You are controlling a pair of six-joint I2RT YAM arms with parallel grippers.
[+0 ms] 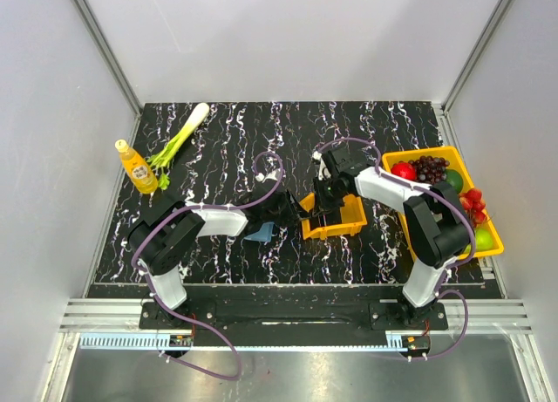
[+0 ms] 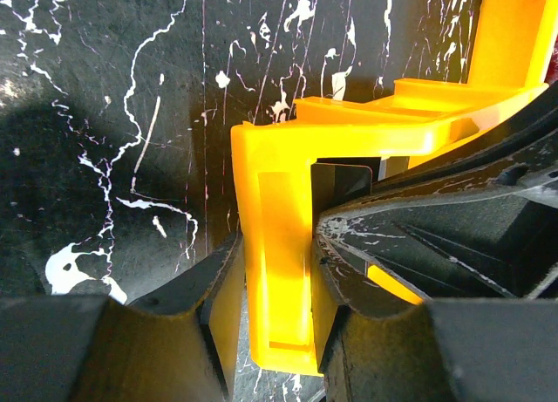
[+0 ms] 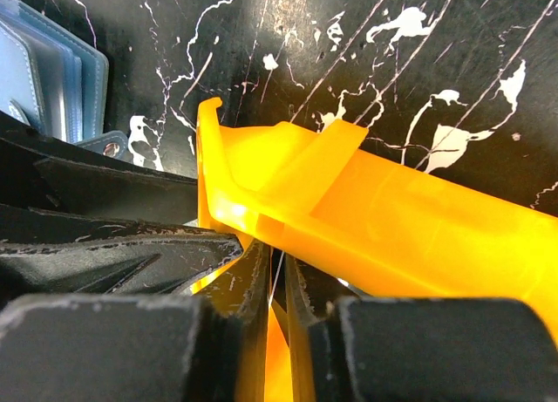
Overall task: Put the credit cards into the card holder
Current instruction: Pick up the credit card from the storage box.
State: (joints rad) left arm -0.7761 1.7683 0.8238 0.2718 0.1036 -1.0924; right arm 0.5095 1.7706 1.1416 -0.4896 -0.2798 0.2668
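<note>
The blue card holder [image 1: 260, 235] lies on the table left of the small orange tray [image 1: 349, 221]; its corner also shows in the right wrist view [image 3: 44, 71]. My left gripper [image 1: 292, 212] is shut on the tray's left wall [image 2: 279, 201], one finger on each side. My right gripper [image 1: 324, 207] reaches down inside the tray [image 3: 392, 219]. Its fingers are nearly together on a thin credit card [image 3: 277, 275], seen edge-on as a pale line. A dark flat piece [image 2: 344, 180] stands inside the tray; I cannot tell whether it is a card.
A big yellow fruit bin [image 1: 418, 152] with grapes, apples and other fruit stands at the right edge. An orange-yellow bottle [image 1: 137, 166] and a green onion [image 1: 179, 139] are at the back left. Grey walls surround the table.
</note>
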